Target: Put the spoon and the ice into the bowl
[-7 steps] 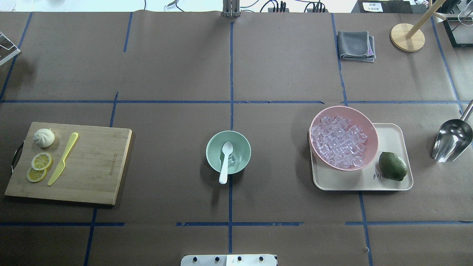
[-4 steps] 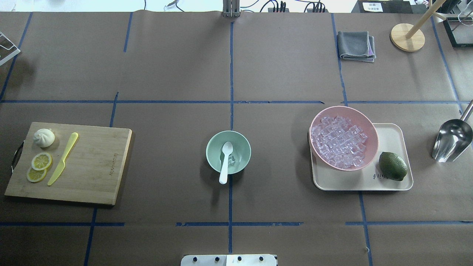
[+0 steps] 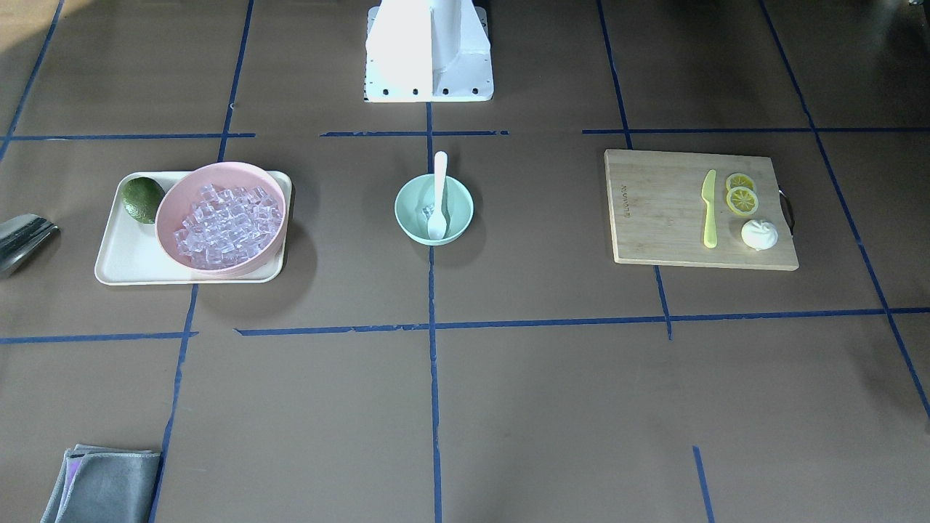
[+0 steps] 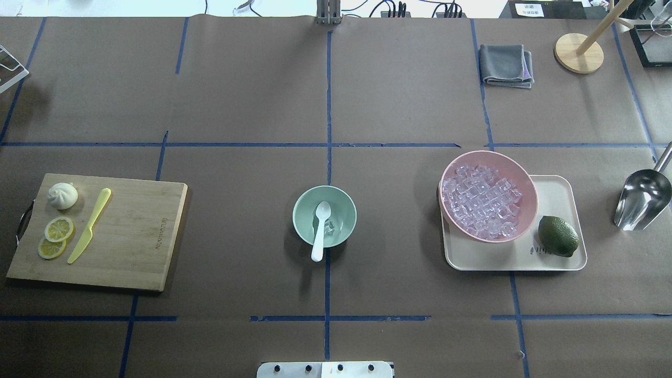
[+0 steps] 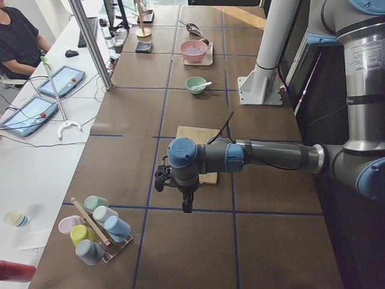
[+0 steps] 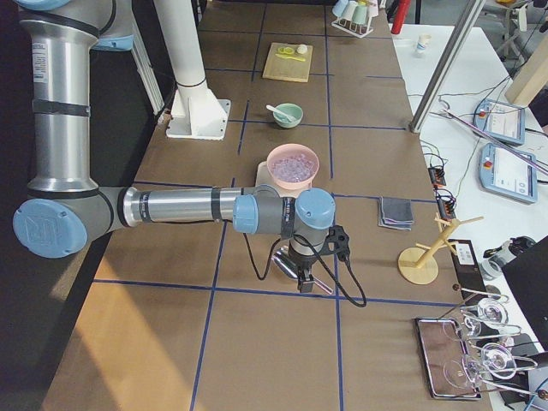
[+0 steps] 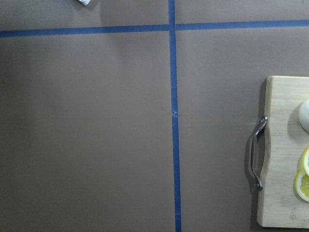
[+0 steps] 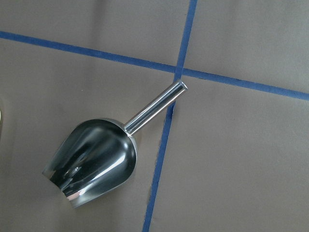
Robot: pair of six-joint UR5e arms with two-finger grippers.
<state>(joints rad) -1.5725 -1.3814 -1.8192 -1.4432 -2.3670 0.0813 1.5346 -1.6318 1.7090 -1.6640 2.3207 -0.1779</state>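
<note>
A: Table (image 4: 399, 94) first. Brown paper, blue tape grid. Where do the fingers hang?

B: Left gripper (image 5: 186, 201) hangs over open paper just off the handle edge of the cutting board (image 4: 131, 236). It appears only in the left side view, so I cannot tell if the fingers are spread or pressed together. Right gripper (image 6: 304, 282) hangs above the metal scoop (image 4: 643, 199), and again only a side view shows it, so same answer: cannot tell. The wrist cameras show no fingers.

A: Next down in size?

B: The board lies just beside the left fingers, toward the table's middle. The cream tray (image 4: 556, 194) sits near the right fingers, on their middle-facing side. The pink bowl (image 4: 491, 154) is on it, overhanging the tray's far and inner edges, heaped with ice (image 4: 480, 202).

A: And the mint bowl?

B: The bowl (image 4: 304, 212) sits on the centre tape line, well apart from both sets of fingers and between them. Wide strips of open paper lie on either side of it, out to the board and out to the tray.

A: Spoon?

B: The spoon (image 4: 319, 233) has its scoop end in the bowl. The handle leans on the rim nearest the robot and pokes out past it.

A: Smallest?

B: Ice cubes (image 4: 330, 227) on the bowl's floor, just beside the spoon's handle.
</note>
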